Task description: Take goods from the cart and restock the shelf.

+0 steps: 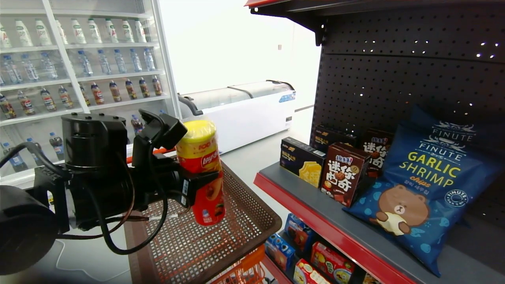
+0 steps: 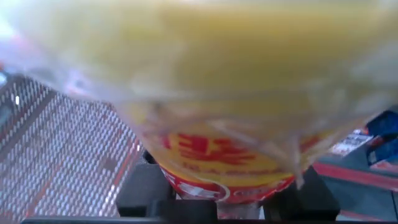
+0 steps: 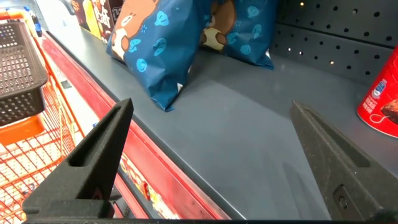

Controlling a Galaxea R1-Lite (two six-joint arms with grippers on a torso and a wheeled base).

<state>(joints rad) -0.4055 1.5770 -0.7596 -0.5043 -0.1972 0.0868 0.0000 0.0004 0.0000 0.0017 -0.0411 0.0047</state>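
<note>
A chips can (image 1: 201,173) with a yellow lid and red body hangs upright above the brown mesh cart basket (image 1: 248,209); my left gripper (image 1: 193,167) is shut on its middle. In the left wrist view the can (image 2: 224,155) looms close between the left gripper (image 2: 227,199) jaws. The grey shelf board (image 1: 300,189) with a red front edge lies to the right. My right gripper (image 3: 211,168) stands open over the bare shelf board (image 3: 249,137), nothing between its fingers.
Snack boxes (image 1: 343,173) and blue garlic shrimp chip bags (image 1: 422,185) stand on the shelf. A red can (image 3: 382,93) sits at the shelf's back. Packets (image 1: 315,256) fill the lower shelf. A bottle fridge (image 1: 79,71) and chest freezer (image 1: 244,106) stand behind the cart.
</note>
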